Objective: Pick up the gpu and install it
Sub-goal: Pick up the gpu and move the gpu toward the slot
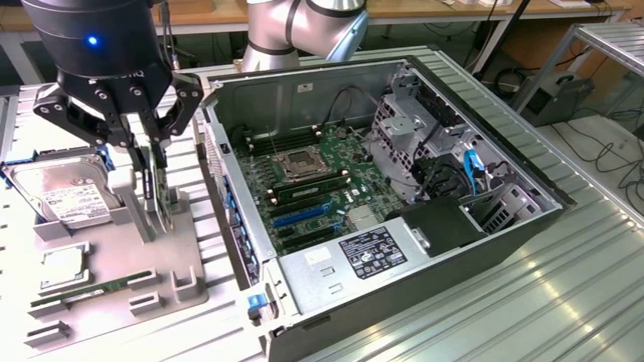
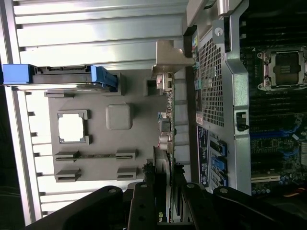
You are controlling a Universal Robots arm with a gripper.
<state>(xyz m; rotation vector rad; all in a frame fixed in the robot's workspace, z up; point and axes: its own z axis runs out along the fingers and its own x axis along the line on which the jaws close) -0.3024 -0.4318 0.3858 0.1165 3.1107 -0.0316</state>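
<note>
The gripper [image 1: 148,151] is down over the tray [image 1: 191,264] beside the case [image 1: 503,241], its jaws pinched on the top edge of the gpu [image 1: 153,197], which stands on edge at its holder. So the grasp looks made, though I cannot tell whether the card is lifted clear of the tray. The install is not yet done: the gpu is outside the case, and the blue slots [image 1: 302,215] on the board sit bare.

Black linkage hand [image 1: 149,172] at ten o'clock in the exterior view, hanging straight down from black cylindrical wrist [image 1: 90,34], clamped on upright dark green gpu card [image 1: 159,207]. Silver-grey jointed arm [image 1: 297,30] at twelve o'clock.
</note>
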